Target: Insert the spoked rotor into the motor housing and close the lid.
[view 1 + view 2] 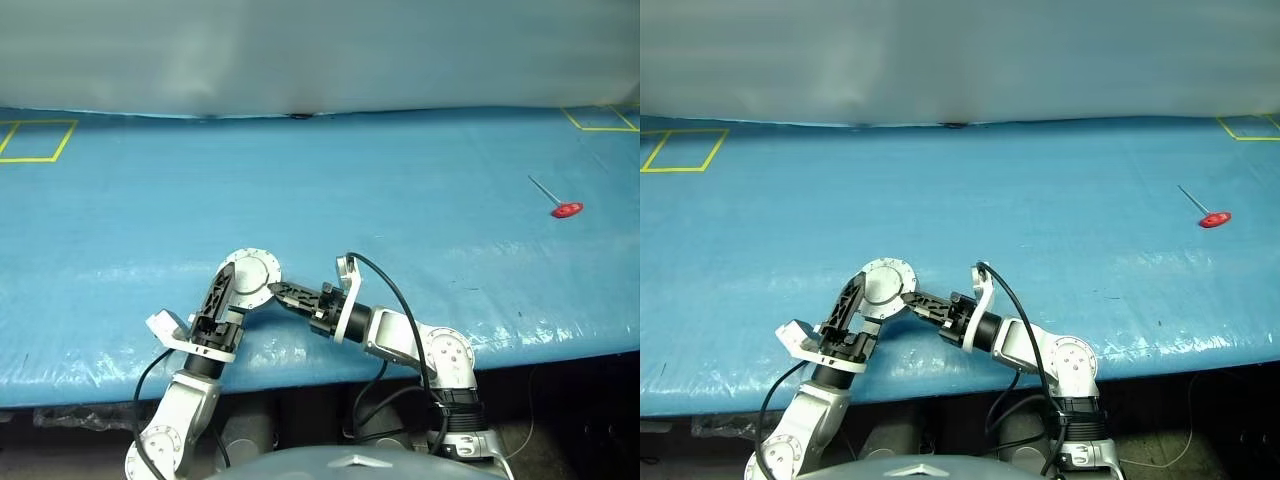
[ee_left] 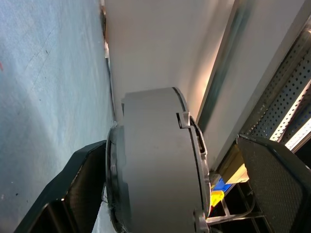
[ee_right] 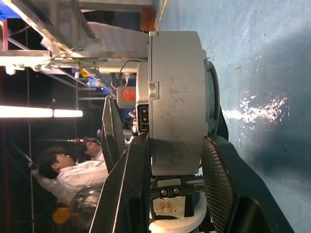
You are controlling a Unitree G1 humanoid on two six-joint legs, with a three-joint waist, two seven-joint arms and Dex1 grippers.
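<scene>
A: Item one, head views?
B: Motor housing [image 1: 251, 277], round, light grey, lid [image 1: 883, 283] shut on top with a ring of bolt holes, held above the near edge of the blue table [image 1: 400, 200]. Left gripper [image 1: 228, 285] reaches up along its left side; right gripper [image 1: 282, 292] comes in from the right, fingertips at the rim. Red-handled tool [image 1: 565, 209] lies well apart, far right on the table. Yellow tape squares [image 1: 38, 140] mark the far corners.

A: Item two, left wrist view?
B: Housing seen edge-on [image 2: 155, 160], grey wall with a notched seam. One black finger [image 2: 73, 189] lies against one face; the other finger [image 2: 277, 184] stands clear of the opposite face. Jaws spread, not clamping.

A: Item three, right wrist view?
B: Housing edge-on again [image 3: 175, 97], a small connector socket in its wall. Both black fingers [image 3: 218, 174] flank it, pads pressed to the two flat faces: a pinch on the housing. A person in white [image 3: 73, 174] sits in the background.

A: Spoked rotor?
B: Cannot tell; the housing is shut.
</scene>
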